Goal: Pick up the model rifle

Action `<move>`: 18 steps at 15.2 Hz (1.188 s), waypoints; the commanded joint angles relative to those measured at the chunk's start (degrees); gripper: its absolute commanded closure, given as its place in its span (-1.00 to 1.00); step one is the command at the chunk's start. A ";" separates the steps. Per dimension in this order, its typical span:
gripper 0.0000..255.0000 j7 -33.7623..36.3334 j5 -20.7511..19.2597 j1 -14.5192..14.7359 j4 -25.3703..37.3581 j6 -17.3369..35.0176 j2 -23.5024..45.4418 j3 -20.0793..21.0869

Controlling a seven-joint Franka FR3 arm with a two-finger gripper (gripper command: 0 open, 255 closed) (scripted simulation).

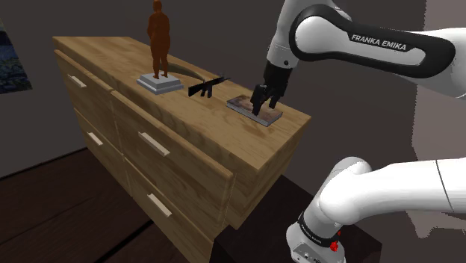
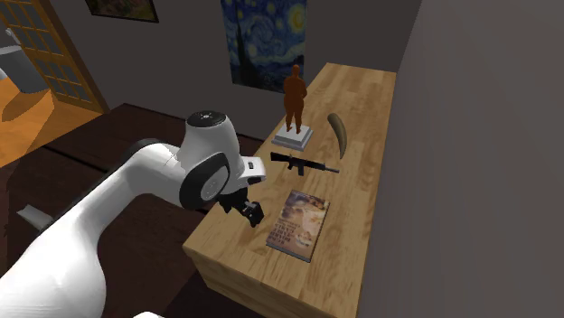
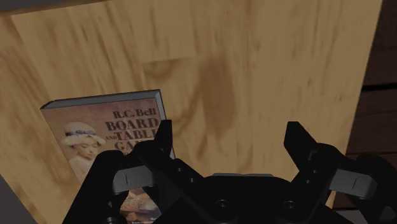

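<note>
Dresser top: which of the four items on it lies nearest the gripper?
The book, lying flat right beside the open gripper. The model rifle, brown figurine and curved horn all sit farther away.

We see the white arm (image 1: 358, 45) stretch toward nine o'clock in the shoulder view, then bend down toward six o'clock, where its black pincer (image 1: 262, 102) hangs, fingers (image 3: 164, 137) spread wide apart.

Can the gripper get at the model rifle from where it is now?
Probably yes. The open gripper hangs by the book, and the rifle lies flat further along the dresser, with nothing standing between them.
</note>
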 commanded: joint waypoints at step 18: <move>-1.00 57.81 -3.67 -12.96 34.19 3.41 40.26 16.27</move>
